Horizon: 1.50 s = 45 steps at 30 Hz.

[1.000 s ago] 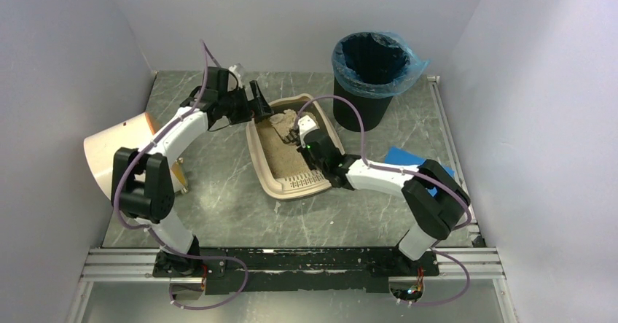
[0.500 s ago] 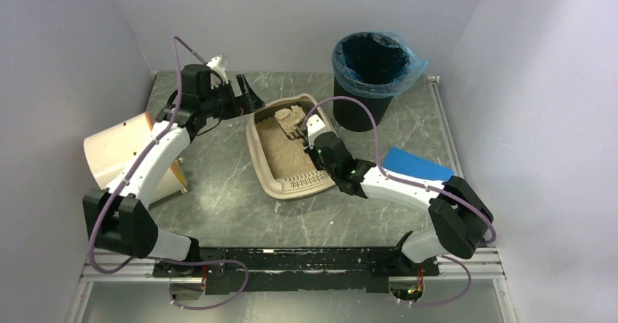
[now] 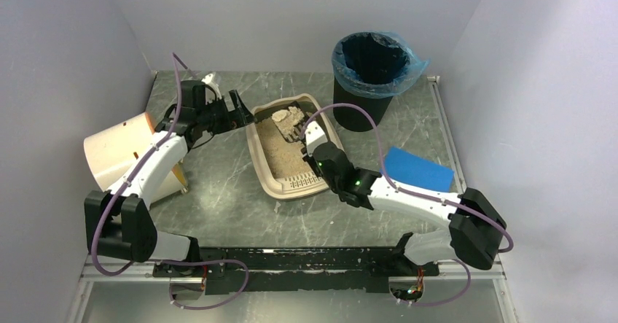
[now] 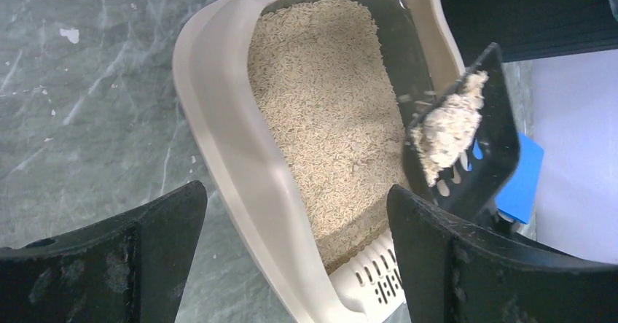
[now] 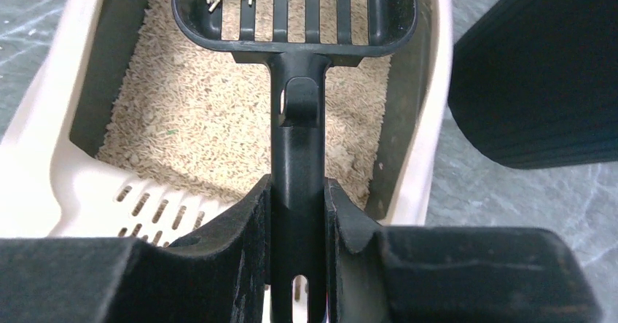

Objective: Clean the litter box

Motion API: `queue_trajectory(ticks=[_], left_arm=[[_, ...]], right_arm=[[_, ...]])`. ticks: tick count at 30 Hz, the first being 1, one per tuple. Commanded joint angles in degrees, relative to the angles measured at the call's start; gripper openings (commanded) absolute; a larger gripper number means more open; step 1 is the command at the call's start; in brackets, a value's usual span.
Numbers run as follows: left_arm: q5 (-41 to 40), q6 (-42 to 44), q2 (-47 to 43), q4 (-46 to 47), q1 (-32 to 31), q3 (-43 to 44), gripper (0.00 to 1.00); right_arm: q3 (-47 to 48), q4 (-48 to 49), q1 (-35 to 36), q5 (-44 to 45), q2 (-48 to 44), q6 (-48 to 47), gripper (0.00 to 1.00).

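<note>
litter box (image 3: 255, 155) at mid-table, grate lip toward the arm bases, near the black bin (image 3: 362, 111). right gripper (image 5: 297, 206) — jaws clamped on the handle of a black slotted scoop (image 5: 295, 17), held over the box's far end, carrying a litter clump (image 4: 448, 126). left gripper (image 4: 295, 213) — jaws spread wide, empty, beside the box's far left corner.
</note>
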Motion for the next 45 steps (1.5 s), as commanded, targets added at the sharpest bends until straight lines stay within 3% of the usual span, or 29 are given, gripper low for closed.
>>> queue_trajectory(ticks=[1, 17, 45], left_arm=[[0.59, 1.31, 0.03, 3.48, 1.29, -1.51, 0.98], [-1.75, 4.21, 0.4, 3.34, 1.38, -1.57, 0.98], [-1.58, 5.47, 0.1, 3.52, 1.38, -2.15, 0.98]], right_arm=[[-2.71, 3.43, 0.55, 3.99, -3.43, -0.13, 0.0], [-8.04, 11.3, 4.99, 11.27, -8.75, -3.87, 0.0], [-8.53, 12.97, 9.41, 18.41, -9.63, -8.05, 0.0]])
